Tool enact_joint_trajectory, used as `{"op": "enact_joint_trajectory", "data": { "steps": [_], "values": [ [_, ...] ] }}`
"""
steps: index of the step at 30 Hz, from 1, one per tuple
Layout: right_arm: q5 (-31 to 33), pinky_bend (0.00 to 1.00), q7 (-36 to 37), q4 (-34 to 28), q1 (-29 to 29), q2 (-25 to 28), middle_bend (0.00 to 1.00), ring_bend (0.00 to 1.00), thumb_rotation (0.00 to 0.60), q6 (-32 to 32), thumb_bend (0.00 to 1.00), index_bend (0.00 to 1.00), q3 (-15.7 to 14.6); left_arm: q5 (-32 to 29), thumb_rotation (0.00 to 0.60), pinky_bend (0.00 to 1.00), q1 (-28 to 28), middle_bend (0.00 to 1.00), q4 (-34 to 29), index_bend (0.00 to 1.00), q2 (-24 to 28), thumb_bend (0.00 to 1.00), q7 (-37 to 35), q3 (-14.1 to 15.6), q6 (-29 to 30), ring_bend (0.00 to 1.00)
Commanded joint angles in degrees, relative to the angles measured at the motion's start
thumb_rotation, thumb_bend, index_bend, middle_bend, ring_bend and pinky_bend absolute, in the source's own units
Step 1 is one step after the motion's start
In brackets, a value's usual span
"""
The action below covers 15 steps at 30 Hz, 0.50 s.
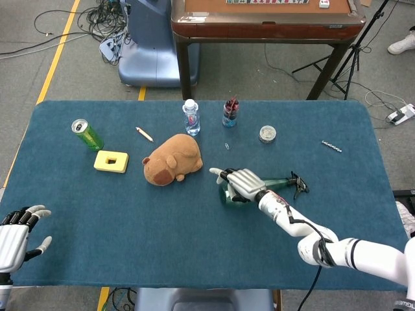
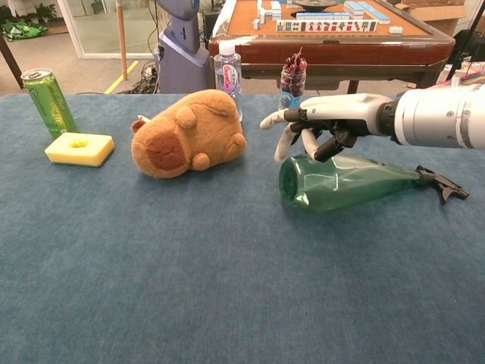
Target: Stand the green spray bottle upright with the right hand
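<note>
The green spray bottle (image 2: 345,182) lies on its side; the right hand (image 2: 322,125) hovers over it, fingers apart, nothing gripped.

No text can be read; the print on the water bottle's label (image 2: 226,78) behind the plush toy (image 2: 186,133) is blurred.

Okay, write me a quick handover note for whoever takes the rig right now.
Right hand: over the fat end of the green spray bottle, fingers spread and curled down onto it; no firm grip visible.
Left hand: open, idle at the near left table edge.
Bottle: on its side on the blue table, base toward the brown plush toy, black trigger pointing away from it.
Done: reach.
Left: grip, stand upright, release.
</note>
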Motion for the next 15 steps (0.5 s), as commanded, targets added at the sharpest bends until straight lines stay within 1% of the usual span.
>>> {"op": "enact_joint_trajectory", "data": {
  "steps": [1,5,9,12,15],
  "values": [
    [-4.7,0.26,2.0,-5.1,-1.5,3.2,0.29,0.17,0.6,1.0,1.0,0.07,-1.9,0.0,0.6,0.23,0.0,0.25,-0.1,0.33,0.0,0.26,0.1,0.0,0.0,0.21],
    [-10.5,0.26,3.4,-10.3,-3.2,7.0,0.3,0.18,0.6,2.3,1.0,0.08,-4.4,0.1,0.6,0.23,0.1,0.25,-0.2,0.33,0.0,0.26,0.2,0.1,0.0,0.21],
    [-16.4,0.26,5.5,-15.0,-4.8,11.5,0.31,0.19,0.6,3.3,1.0,0.1,-7.6,0.1,0.6,0.23,0.2,0.25,-0.2,0.33,0.0,0.26,0.2,0.2,0.1,0.21],
    [-20.3,0.26,6.4,-16.1,-5.9,13.2,0.32,0.19,0.6,6.0,1.0,0.11,-9.0,0.1,0.6,0.23,0.1,0.25,-0.3,0.33,-0.1,0.26,0.3,0.2,0.0,0.21],
    [-22.7,0.26,6.7,-15.5,-7.2,13.6,0.32,0.19,0.6,10.2,1.0,0.12,-9.1,0.5,0.6,0.23,0.1,0.25,-0.5,0.33,-0.1,0.26,0.3,0.3,0.0,0.21]
  ]
}}
